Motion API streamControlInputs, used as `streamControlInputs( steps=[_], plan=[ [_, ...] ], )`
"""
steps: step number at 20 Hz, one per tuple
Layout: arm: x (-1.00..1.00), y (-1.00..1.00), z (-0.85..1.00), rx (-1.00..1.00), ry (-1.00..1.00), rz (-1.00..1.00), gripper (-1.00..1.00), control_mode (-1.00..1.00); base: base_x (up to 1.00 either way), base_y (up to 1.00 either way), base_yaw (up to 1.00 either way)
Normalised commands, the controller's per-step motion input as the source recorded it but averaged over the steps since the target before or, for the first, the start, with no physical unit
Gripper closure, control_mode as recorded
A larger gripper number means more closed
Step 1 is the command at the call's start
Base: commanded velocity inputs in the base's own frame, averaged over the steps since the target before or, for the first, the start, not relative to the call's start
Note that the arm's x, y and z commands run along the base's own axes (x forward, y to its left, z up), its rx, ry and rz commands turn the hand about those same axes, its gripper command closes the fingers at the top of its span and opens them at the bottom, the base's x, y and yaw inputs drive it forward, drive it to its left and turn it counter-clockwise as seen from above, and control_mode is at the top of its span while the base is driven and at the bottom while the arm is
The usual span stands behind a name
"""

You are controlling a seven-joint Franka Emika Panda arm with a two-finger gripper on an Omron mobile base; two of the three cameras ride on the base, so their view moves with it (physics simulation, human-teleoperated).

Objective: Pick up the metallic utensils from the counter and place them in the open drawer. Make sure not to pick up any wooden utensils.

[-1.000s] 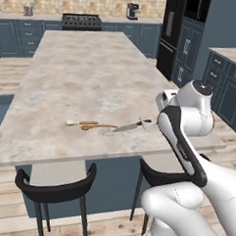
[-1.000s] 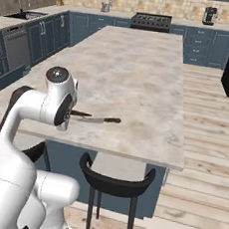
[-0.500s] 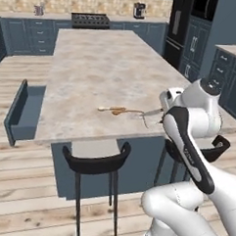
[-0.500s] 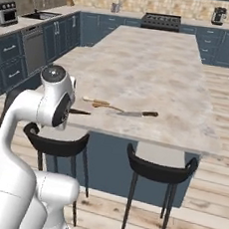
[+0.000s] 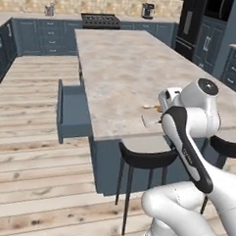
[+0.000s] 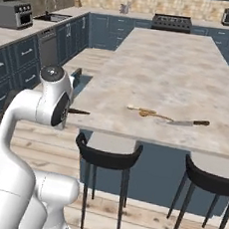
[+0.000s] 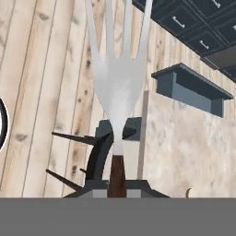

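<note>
The gripper [image 7: 116,177] is clenched on a silver fork [image 7: 117,87] by its dark handle; the fork's prongs run out of the top of the hand view. Beyond the jaws, to the right, the open drawer [image 7: 193,88] sticks out from the counter [image 7: 179,143]. In the right base view the arm hides the gripper. The knife [image 6: 188,123] and wooden spoons [image 6: 147,112], easy to tell apart, lie on the counter far from the jaws.

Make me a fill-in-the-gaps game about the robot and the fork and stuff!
1. The fingers are shut on a silver ____.
2. The knife lies on the ____.
3. The blue drawer at the counter's end is ____.
4. The two wooden spoons lie right beside the knife's ____.

Missing words: fork; counter; open; blade
</note>
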Motion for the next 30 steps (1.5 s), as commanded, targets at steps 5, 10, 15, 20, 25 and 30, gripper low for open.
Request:
streamControlInputs(
  steps=[5, 10, 15, 20, 25, 30],
  plan=[
    [0.0, 0.0, 0.0, 0.0, 0.0, 0.0, 1.0, 1.0, 0.23, 1.0, -0.21],
    [0.0, 0.0, 0.0, 0.0, 0.0, 0.0, 1.0, 1.0, 0.45, 0.96, -0.07],
    [0.0, 0.0, 0.0, 0.0, 0.0, 0.0, 1.0, 1.0, 0.92, 0.75, 0.2],
    [0.0, 0.0, 0.0, 0.0, 0.0, 0.0, 1.0, 1.0, 0.31, 0.06, -0.03],
    [0.0, 0.0, 0.0, 0.0, 0.0, 0.0, 1.0, 1.0, 0.57, 0.79, -0.33],
    [0.0, 0.0, 0.0, 0.0, 0.0, 0.0, 1.0, 1.0, 0.42, 0.41, -0.26]
  ],
)
